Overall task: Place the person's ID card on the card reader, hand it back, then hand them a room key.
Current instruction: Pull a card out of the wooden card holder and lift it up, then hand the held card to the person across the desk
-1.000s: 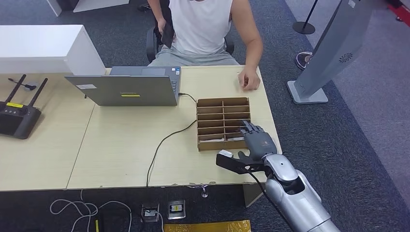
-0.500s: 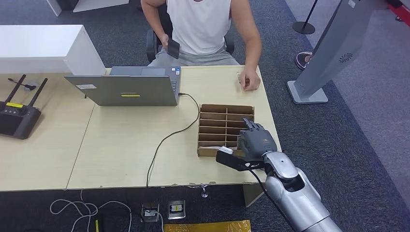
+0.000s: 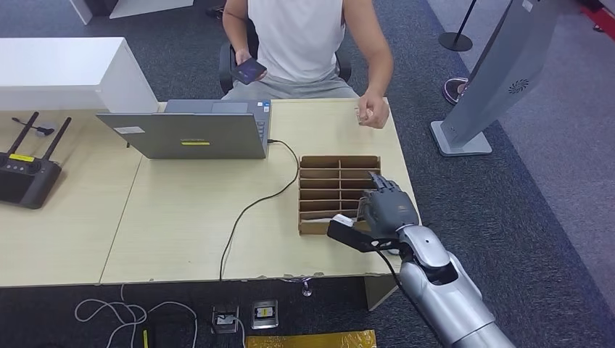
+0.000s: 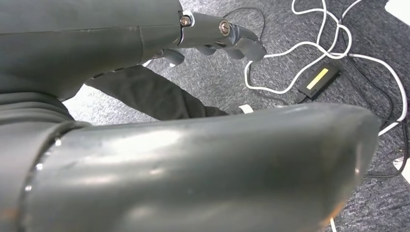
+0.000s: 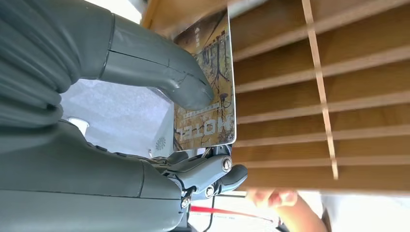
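1. The right hand (image 3: pixel 389 211) is over the near right corner of the compartmented cardboard tray (image 3: pixel 319 168). In the right wrist view its thumb presses a printed card against its fingers (image 5: pixel 212 175). I take this card to be the room key (image 5: pixel 205 92), so the hand is clamped on it.

2. The key sits in the hand, just above the tray's slats. It appears to be clear of the dividers rather than seated in a slot, though the close view does not settle this fully.

3. The left hand (image 4: pixel 212 36) hangs low over carpet and loose cables, with its fingers loosely extended and nothing held.

4. Judged from this, the step in hand is the last one: the key has been picked and remains to be handed over.

5. Beyond the hand, across the tray, the person's nearer hand (image 3: pixel 372 114) is raised just off the table edge (image 3: pixel 181 268). Their other hand holds a dark phone (image 3: pixel 250 71) farther off, beyond the laptop (image 3: pixel 188 134).

6. The next move calls for:
   - lifting the key clear of the dividers;
   - reaching forward over the tray toward the person's nearer hand;
   - keeping the pinch firm until they take hold.
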### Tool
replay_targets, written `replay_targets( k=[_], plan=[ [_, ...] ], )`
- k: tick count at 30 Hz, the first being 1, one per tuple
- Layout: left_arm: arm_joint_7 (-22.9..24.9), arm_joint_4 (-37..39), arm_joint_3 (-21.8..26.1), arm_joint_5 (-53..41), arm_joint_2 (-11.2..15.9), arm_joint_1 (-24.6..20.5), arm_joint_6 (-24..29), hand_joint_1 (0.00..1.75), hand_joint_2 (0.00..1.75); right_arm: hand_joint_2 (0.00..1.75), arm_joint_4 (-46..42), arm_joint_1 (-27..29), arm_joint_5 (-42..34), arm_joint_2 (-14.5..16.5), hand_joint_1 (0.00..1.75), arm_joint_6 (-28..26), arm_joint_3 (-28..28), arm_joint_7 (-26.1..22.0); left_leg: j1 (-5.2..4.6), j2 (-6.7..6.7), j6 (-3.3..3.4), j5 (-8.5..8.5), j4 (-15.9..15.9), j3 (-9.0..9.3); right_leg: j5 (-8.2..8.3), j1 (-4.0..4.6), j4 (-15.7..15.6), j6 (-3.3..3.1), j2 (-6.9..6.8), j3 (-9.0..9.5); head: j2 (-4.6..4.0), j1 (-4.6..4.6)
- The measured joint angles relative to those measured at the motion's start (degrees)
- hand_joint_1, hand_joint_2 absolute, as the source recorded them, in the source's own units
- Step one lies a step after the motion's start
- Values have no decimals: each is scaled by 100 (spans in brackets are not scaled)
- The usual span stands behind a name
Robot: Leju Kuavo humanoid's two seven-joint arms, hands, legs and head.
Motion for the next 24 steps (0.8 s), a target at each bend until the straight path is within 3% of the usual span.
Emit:
replay_targets(
  k=[9,14,19,24],
  plan=[
    [0,0,-2,-57,-22,-35,4,0,0,175,157,-1264,-7,-32,175,-335,-438,-616,0,5,-2,5,2,3,6,0,1,-4,2,-2,0,1],
    [-9,0,-2,-83,-34,-48,4,0,0,175,278,-1667,9,-41,175,-671,-632,-766,-1,7,-3,5,3,-6,6,-1,5,-4,5,-10,0,-1],
    [-20,-2,-5,-150,-45,-101,-1,0,0,175,737,-2730,-84,-63,175,-1130,-829,-1151,-2,9,-5,6,3,-11,7,-2,6,-4,4,-17,0,1],
    [-20,-2,-16,-241,-63,-176,-31,0,0,175,1503,-3646,-5,-7,175,-1167,-889,-1431,-1,4,-6,7,3,-14,7,0,8,-4,1,-15,0,1]
  ],
)
